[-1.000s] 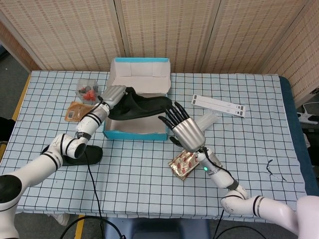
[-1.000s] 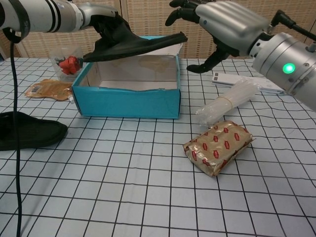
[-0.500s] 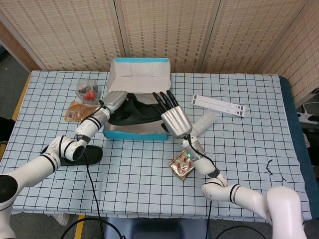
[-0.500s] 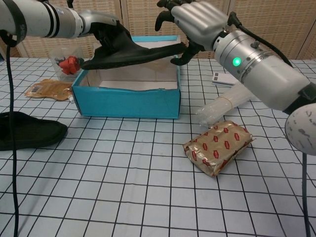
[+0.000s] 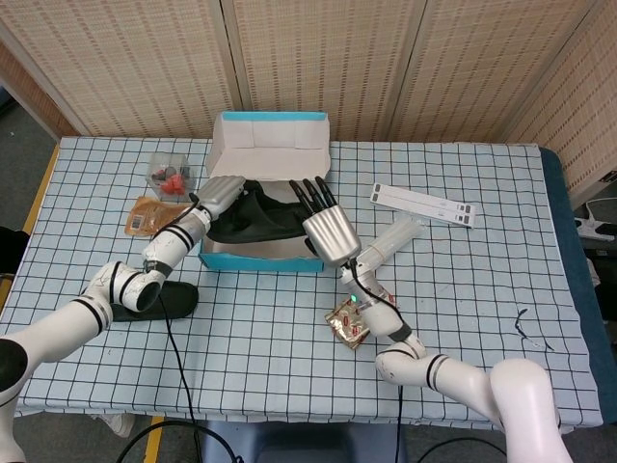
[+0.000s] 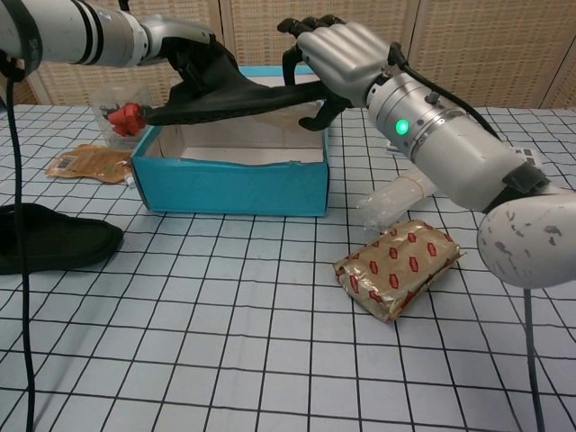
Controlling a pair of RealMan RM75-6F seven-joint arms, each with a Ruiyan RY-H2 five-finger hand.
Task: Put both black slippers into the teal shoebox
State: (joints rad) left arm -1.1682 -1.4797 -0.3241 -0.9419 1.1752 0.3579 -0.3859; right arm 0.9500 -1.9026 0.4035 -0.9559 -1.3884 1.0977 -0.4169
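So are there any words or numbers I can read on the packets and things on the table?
None can be read.
Gold packet: red oval marks, too blurred.
Orange packet: a white label, too small.
White strips: dark marks, too small.
Teal shoebox: no print visible.

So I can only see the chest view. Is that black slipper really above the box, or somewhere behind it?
Observer: Above it. The head view shows the black slipper across the open top of the teal shoebox.
Operator: Is anything inside yet?
Observer: The part of the box floor I can see is bare white; the slipper covers the rest.
Operator: What is behind that big arm on my right?
Observer: A long white strip lies flat on the table right of the box, where the right arm blocks your view.
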